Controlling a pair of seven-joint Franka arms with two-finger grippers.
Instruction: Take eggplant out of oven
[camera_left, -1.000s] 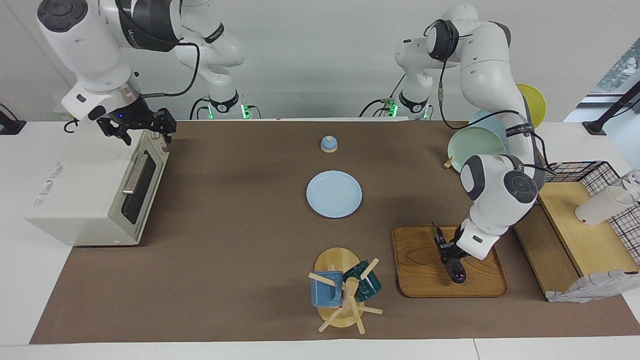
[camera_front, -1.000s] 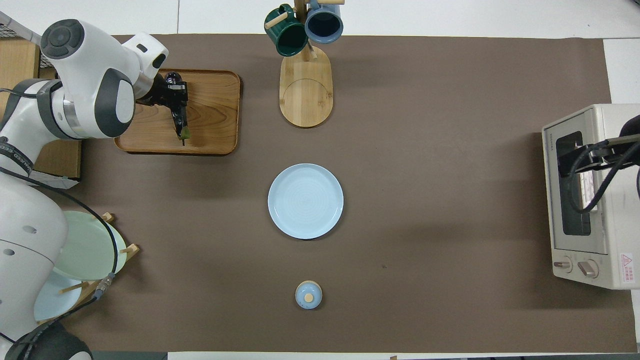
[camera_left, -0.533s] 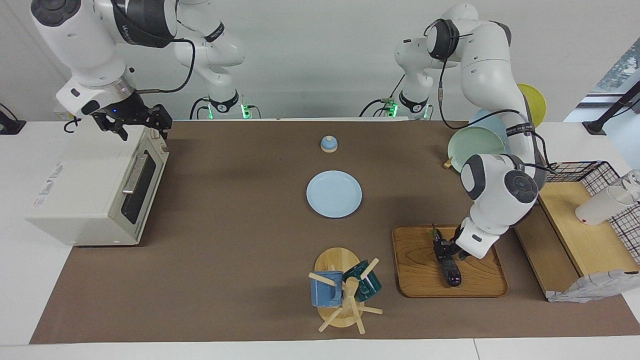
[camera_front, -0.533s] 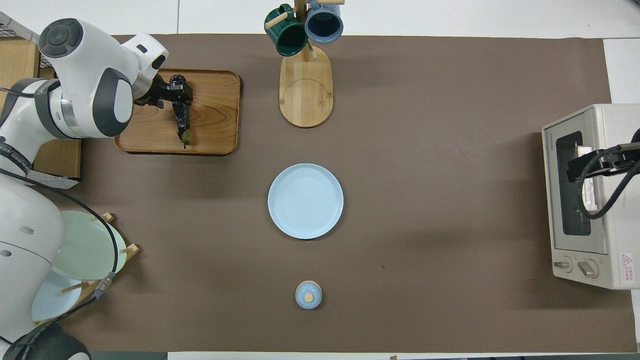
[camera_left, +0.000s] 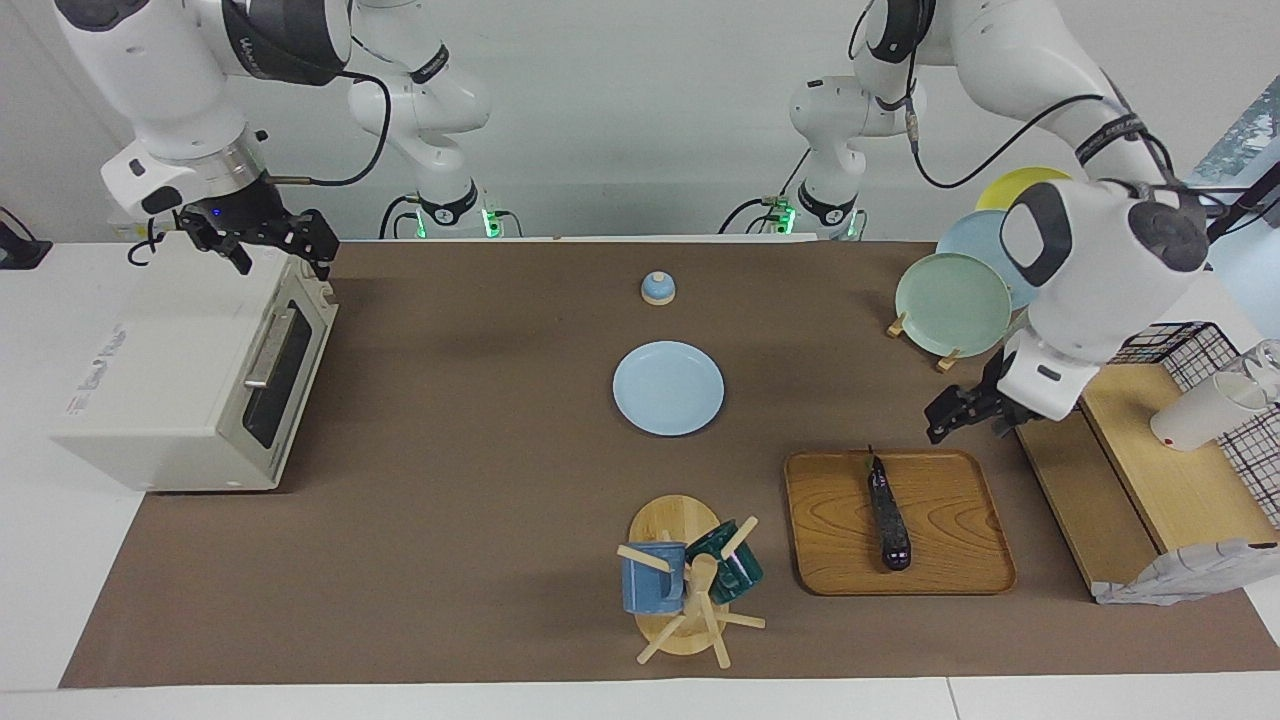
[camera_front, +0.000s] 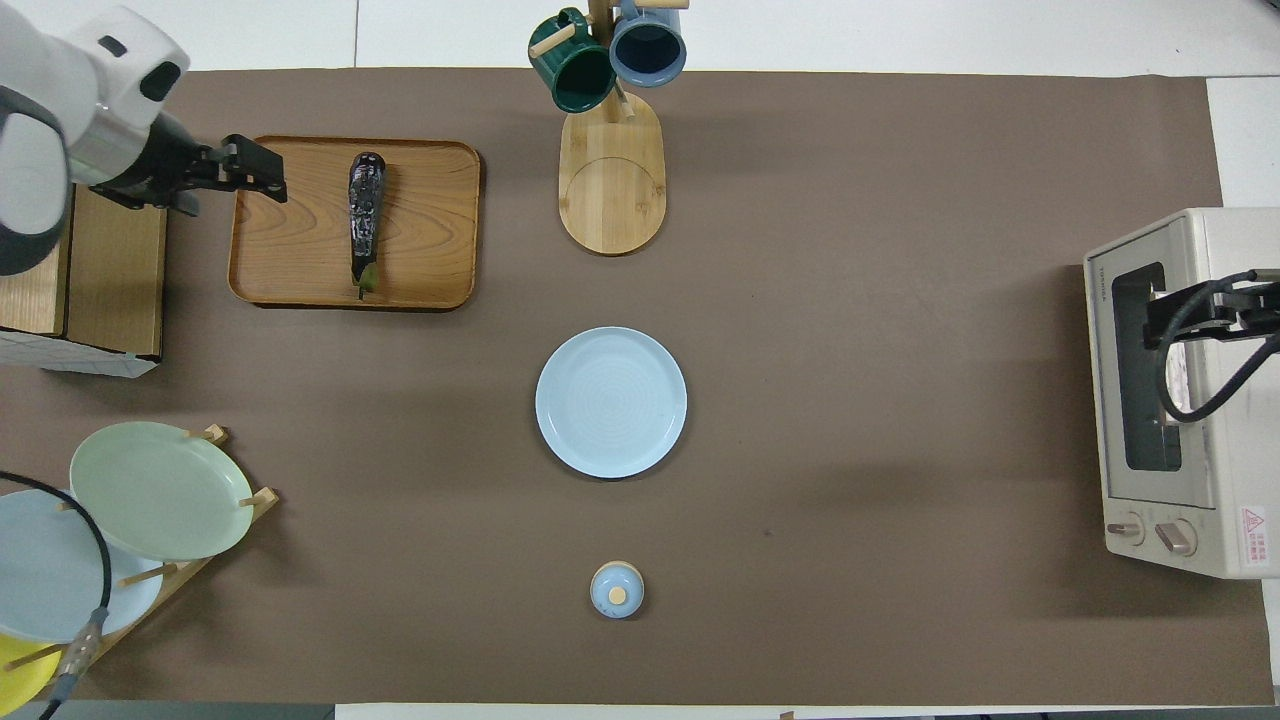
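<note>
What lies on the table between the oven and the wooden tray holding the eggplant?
Only the light blue plate and the wooden stand with the mugs, roughly midway; otherwise bare mat separates the oven from the tray with the eggplant, overhead view.

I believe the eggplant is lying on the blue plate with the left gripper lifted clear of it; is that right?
Not quite. The eggplant lies on the wooden tray, not the blue plate, as the facing view shows. The left gripper is indeed lifted clear of it.

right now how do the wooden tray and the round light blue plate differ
The rectangular wooden tray holds the dark purple eggplant; the round light blue plate holds nothing. The tray lies toward the left arm's end, farther from the robots; the plate sits mid-table. Both rest flat on the brown mat.
</note>
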